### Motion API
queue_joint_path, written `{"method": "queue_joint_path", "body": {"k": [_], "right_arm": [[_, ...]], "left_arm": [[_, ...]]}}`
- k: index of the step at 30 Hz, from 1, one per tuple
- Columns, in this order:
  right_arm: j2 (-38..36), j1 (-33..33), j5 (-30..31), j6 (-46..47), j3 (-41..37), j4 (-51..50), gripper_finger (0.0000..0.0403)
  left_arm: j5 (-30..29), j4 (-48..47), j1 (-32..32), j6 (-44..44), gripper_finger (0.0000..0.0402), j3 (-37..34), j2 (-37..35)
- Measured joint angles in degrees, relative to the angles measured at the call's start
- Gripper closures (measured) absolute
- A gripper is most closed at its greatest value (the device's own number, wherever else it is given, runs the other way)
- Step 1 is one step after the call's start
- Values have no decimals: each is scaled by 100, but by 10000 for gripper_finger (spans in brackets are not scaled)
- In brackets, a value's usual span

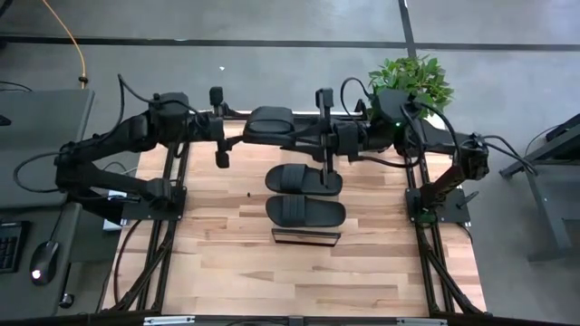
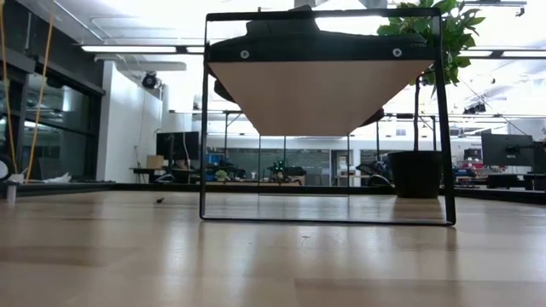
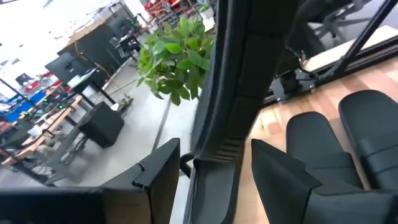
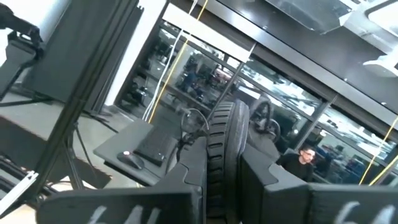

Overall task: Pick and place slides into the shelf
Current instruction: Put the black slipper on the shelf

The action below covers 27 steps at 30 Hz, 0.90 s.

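High over the table's far middle, a black slide [image 1: 269, 122] hangs between my two grippers. My right gripper [image 1: 299, 131] is shut on its right end. My left gripper [image 1: 243, 129] stands open around its left end. In the left wrist view, light shows between the sole [image 3: 230, 93] and each finger. Another slide [image 1: 305, 211] lies on the shelf's board behind the dark front edge [image 2: 320, 49]. A further slide [image 1: 304, 179] lies just beyond it; whether it rests on the board or the table, I cannot tell. My right gripper pinches the slide's sole at its end [image 4: 221, 146] between the two fingers, one on each flat face. The fingers come about level from the table's right and lie along the slide. The slide is lifted clear and reaches away toward the left arm.
A potted plant [image 1: 412, 77] stands at the table's far right corner. A desk with a mouse [image 1: 41, 263] stands left of the table. Bare wood [image 1: 299, 285] stretches along the near side. A person [image 4: 305, 155] sits in the room behind.
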Motion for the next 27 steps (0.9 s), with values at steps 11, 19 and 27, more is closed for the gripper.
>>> {"method": "queue_joint_path", "body": {"k": [11, 19, 27], "right_arm": [[143, 1, -299, -27, -7, 220, 373], [188, 2, -320, -94, -7, 338, 373], [188, 2, -272, -137, -7, 354, 373]], "left_arm": [[794, 521, 211, -13, 218, 0, 423], [866, 443, 215, 7, 220, 0, 579], [716, 471, 213, 152, 244, 0, 561]]}}
